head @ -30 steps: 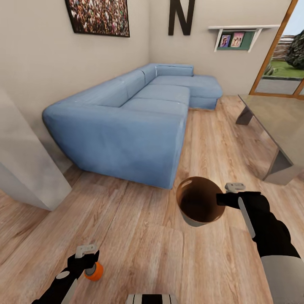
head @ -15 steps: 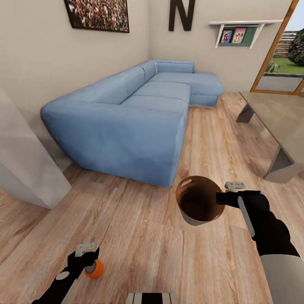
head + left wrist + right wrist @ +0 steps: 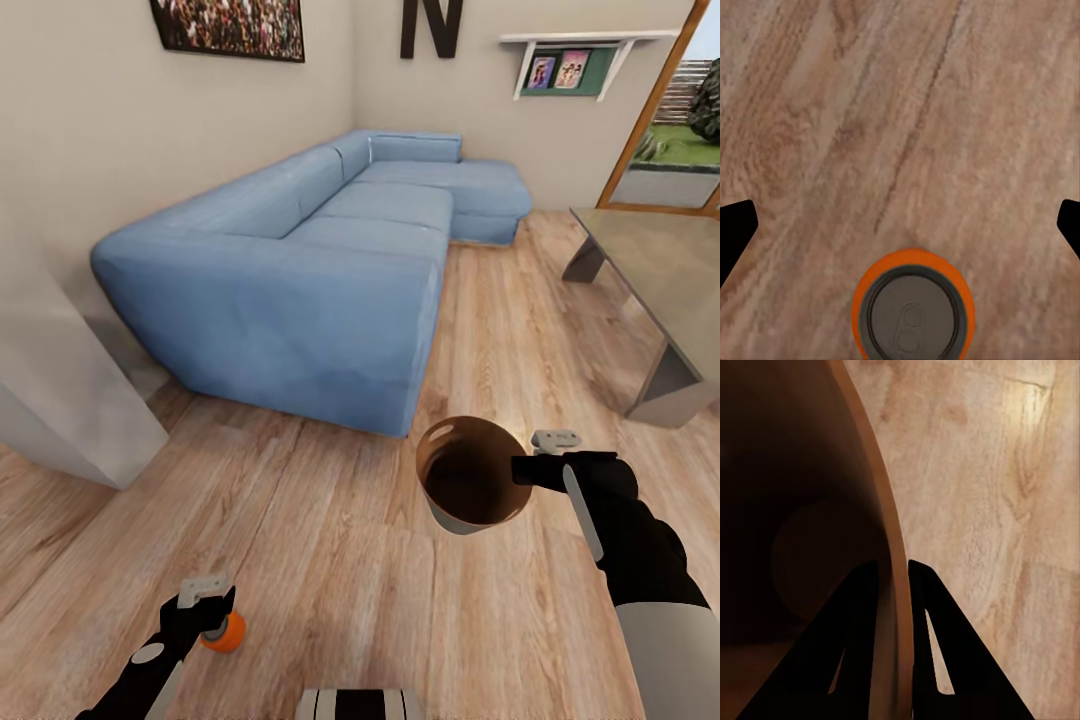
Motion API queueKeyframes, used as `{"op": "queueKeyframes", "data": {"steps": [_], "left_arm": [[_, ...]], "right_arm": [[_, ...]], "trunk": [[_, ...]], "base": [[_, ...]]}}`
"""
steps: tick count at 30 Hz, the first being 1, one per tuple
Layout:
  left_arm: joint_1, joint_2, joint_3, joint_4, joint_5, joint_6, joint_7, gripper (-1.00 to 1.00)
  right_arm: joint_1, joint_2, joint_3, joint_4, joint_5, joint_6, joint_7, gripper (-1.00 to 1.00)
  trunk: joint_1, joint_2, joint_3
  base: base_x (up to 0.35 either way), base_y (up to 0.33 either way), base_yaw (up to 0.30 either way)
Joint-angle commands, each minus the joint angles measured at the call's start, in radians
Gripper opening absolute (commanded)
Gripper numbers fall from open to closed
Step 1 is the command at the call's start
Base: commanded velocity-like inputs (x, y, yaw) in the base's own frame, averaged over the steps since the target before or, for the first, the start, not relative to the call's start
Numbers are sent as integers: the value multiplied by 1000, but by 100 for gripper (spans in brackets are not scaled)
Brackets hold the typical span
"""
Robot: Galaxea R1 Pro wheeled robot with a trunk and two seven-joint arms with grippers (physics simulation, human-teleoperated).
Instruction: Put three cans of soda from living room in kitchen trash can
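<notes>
Wood-floored living room with blue corner sofa (image 3: 330, 270): view has tilted downward, body leaning. Right gripper (image 3: 522, 470) still pinches glossy brown round bin's (image 3: 470, 485) rim; left gripper (image 3: 212, 622) is empty above 1 orange soda can (image 3: 224, 632) on the floor, jaws open. Reach for the can continues.

A blue corner sofa (image 3: 300, 270) is being seen along the beige wall (image 3: 90, 150), standing on a wood floor (image 3: 340, 560). A picture (image 3: 230, 25) and a black letter N (image 3: 432, 25) are hanging above it. A shelf (image 3: 570, 60) is carrying photos. A grey low table (image 3: 660, 290) is standing nearby.
</notes>
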Motion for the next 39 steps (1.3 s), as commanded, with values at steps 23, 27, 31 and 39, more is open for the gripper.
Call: {"op": "queueKeyframes", "data": {"steps": [23,27,31,39], "left_arm": [[0,0,-2,2,0,1,0,100],[0,0,-2,2,0,1,0,100],[0,0,-2,2,0,1,0,100],[0,0,-2,2,0,1,0,100]], "right_arm": [[0,1,1,0,-15,1,3,-100],[0,1,1,0,-15,1,3,-100],[0,1,1,0,-15,1,3,-100],[0,1,1,0,-15,1,3,-100]], "trunk": [[0,0,-37],[0,0,-43],[0,0,-49],[0,0,-62]], "base": [[0,0,0],[0,0,0],[0,0,0],[0,0,0]]}}
